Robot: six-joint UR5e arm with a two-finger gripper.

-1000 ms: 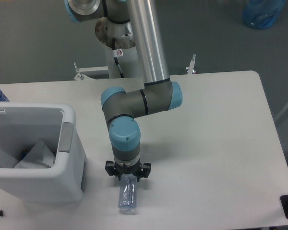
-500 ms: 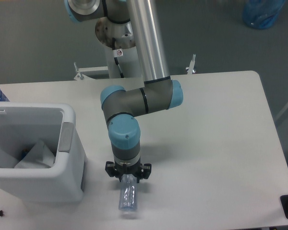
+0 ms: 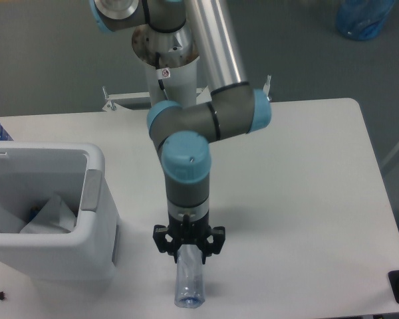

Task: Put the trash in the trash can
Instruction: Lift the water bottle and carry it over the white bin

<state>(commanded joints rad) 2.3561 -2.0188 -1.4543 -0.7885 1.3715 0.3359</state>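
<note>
- Gripper (image 3: 189,251) points straight down, closed around the upper end of the plastic bottle (image 3: 189,284); the fingers themselves are mostly hidden under the black gripper body, so the firmness of the grip cannot be judged.
- Bottle hangs below the gripper, long axis pointing toward the near table edge, clear and blue-tinted. Its lower end is off the table (image 3: 306,199).
- Bottle sits to the right of the trash can (image 3: 86,256), well apart from its opening, level with the can's near right corner.
- Trash can is a white boxy bin with a grey panel (image 3: 93,191) on its right rim; a whitish sheet (image 3: 50,216) already lies inside, against the bottom.
- Step in hand, as I read it: bottle grasped, the carry to the bin not yet made.
- Next move calls for enough height to take the bottle's low end over the right rim, then travel left until the bottle is over the opening, then release.
- Risk: the hanging bottle could catch the rim or grey panel if the lift is short.
</note>
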